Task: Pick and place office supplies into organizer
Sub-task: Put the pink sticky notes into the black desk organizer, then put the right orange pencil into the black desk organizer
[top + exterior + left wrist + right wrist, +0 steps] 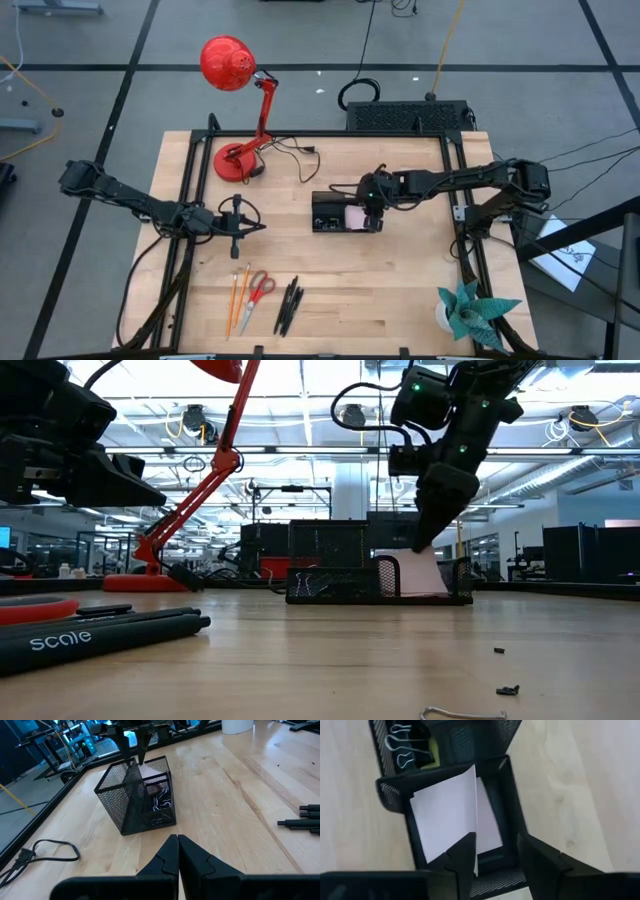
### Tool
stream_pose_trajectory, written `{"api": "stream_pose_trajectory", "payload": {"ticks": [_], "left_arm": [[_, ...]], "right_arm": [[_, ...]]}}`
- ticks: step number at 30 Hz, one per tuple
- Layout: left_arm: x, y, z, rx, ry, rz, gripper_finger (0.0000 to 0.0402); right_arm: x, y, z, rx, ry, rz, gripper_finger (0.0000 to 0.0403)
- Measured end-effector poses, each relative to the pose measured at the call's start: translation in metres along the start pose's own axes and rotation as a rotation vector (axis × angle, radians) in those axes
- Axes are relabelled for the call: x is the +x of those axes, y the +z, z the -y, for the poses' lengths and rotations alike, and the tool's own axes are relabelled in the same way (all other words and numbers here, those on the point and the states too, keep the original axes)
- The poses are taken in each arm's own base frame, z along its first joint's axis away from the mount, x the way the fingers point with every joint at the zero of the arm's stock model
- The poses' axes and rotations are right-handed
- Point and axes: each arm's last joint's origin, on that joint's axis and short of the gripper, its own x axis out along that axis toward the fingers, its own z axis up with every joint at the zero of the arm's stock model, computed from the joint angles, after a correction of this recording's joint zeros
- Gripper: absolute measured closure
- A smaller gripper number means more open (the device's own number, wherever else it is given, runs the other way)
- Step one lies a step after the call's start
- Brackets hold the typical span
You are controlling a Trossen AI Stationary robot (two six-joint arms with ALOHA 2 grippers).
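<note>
Now over the organizer (345, 213), mid-table and a little right of centre: right gripper (374, 214), pointed down at the tray's right-hand compartment, fingers parted with a clear gap between them in the wrist view, gripping nothing. Just below those fingers, a pale sticky-note pad (454, 817) inside that compartment, leaning on its edge, one sheet touching the inner face of one finger (461, 861) (contact only, no clamp on it visible). Next compartment over: black binder clips (407, 751) with silver wire handles, beside a small yellow-green piece (434, 751). Off to the left of the tray, well apart from it: left gripper (236, 222), above bare wood, fingertips pressed together, empty. Along the near edge of the table, left of centre, lying loose: orange pencils (238, 299), red-handled scissors (258, 290), black pens (289, 306). At the far side, a red desk lamp (233, 100); at the near right corner, a teal paper plant (472, 312).
</note>
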Motion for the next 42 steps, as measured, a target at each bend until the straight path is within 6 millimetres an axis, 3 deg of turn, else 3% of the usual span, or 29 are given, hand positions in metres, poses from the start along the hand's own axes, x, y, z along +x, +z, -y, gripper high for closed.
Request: {"api": "stream_pose_trajectory", "payload": {"ticks": [20, 29, 37, 42], "left_arm": [[0.000, 0.000, 0.000, 0.001, 0.000, -0.001, 0.0396], [0.000, 0.000, 0.000, 0.002, 0.000, -0.003, 0.0396], [0.000, -0.001, 0.000, 0.008, -0.002, -0.008, 0.0396], [0.000, -0.001, 0.000, 0.007, -0.003, -0.012, 0.0396]], "right_arm": [[0.000, 0.002, 0.000, -0.051, -0.001, 0.019, 0.0195], [0.001, -0.001, 0.000, -0.093, -0.126, 0.015, 0.0153], [-0.006, 0.002, -0.007, -0.110, -0.116, 0.065, 0.0161], [-0.029, 0.007, -0.016, -0.097, -0.081, 0.167, 0.0194]]}}
